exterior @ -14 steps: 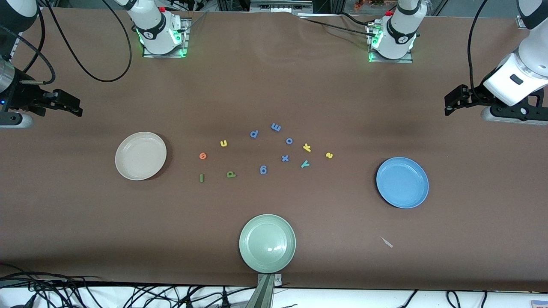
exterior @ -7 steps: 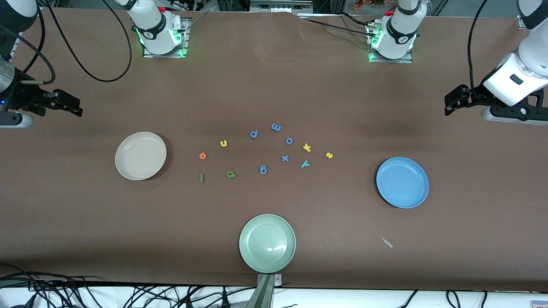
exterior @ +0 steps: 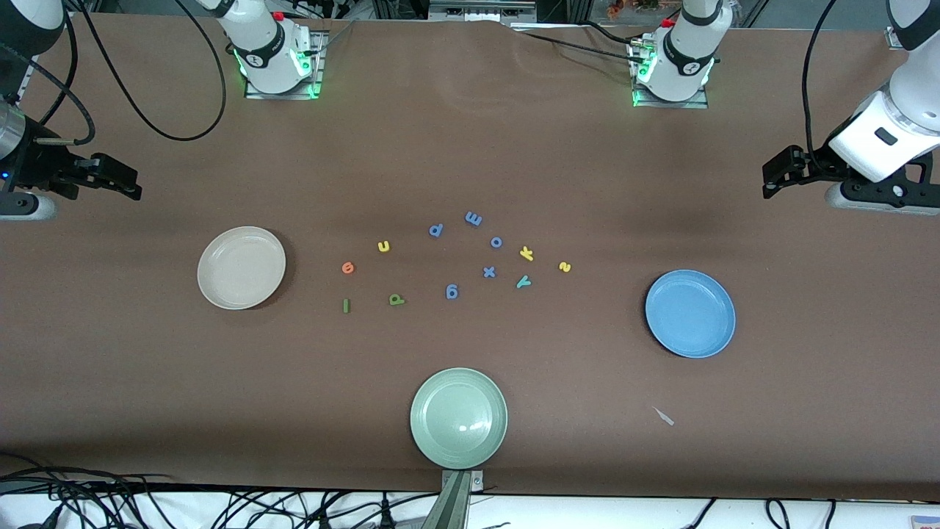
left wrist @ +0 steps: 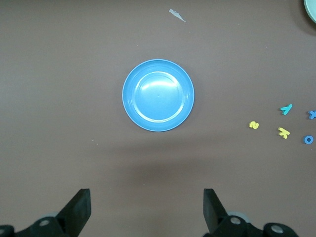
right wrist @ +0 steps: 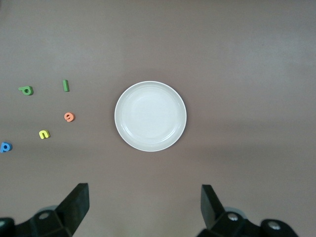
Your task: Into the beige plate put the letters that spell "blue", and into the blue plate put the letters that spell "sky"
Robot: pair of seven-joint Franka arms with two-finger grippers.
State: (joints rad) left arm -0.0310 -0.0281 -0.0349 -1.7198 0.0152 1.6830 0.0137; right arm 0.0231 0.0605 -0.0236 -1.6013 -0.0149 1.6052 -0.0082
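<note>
I see nothing sorted yet: beige plate [exterior: 241,267] empty at the right arm's end, blue plate [exterior: 690,314] empty at the left arm's end, b [exterior: 396,299], l [exterior: 346,306], u [exterior: 383,246], e [exterior: 348,267], s [exterior: 564,267], k [exterior: 526,253], y [exterior: 523,281] on the table between them. Right gripper [exterior: 121,183] and left gripper [exterior: 777,172] hang at the table's ends, jaws spread, holding nothing. My worry is mixing yellow u with s or k, or pinching a blue letter [exterior: 489,272] beside y; each wrist view shows its own plate and nearby letters, the front view shows the whole green plate [exterior: 458,417].

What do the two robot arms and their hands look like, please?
Both arms are glossy white with black joint bands, on bases lit green, with black cables looping off them. The left hand and right hand are black, each with two flat, wedge-shaped fingers.
</note>
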